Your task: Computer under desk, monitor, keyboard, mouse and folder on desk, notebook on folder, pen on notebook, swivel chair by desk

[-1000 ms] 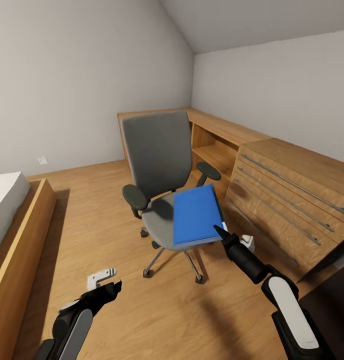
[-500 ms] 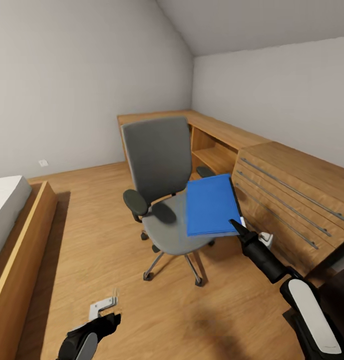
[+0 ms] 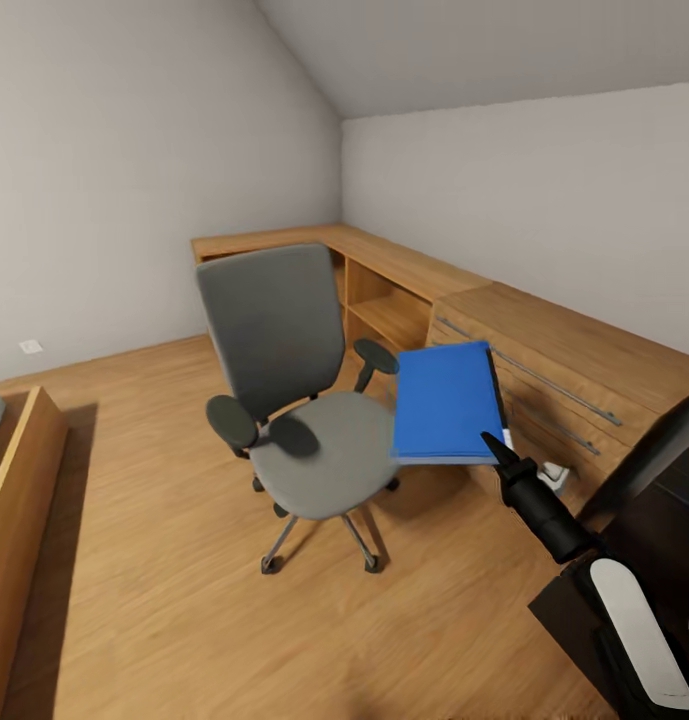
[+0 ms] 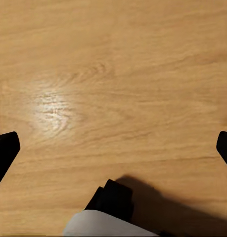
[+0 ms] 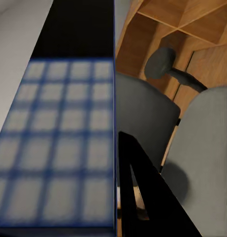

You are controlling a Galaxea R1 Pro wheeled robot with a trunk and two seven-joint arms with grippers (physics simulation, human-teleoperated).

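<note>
The grey-backed swivel chair [image 3: 284, 345] stands on the wooden floor, its seat bare. To its right the bright blue folder [image 3: 446, 400] hangs in the air, level and clear of the seat, with my right gripper [image 3: 499, 447] shut on its near edge. The right wrist view shows the folder [image 5: 68, 148] edge-on beside a black finger [image 5: 143, 197], with the chair seat [image 5: 207, 143] beyond. The black desk [image 3: 664, 470] shows at the right edge. My left gripper [image 4: 113, 148] is open over bare floor, nothing between its fingertips.
A light wooden drawer cabinet [image 3: 554, 350] and open shelf unit [image 3: 384, 300] run along the right wall behind the folder. A wooden bed frame [image 3: 14, 500] sits at the left edge. Open floor lies in front of the chair.
The folder has come up off the chair seat and moved right with my right gripper. The camera has turned right. My left arm has dropped out of the head view.
</note>
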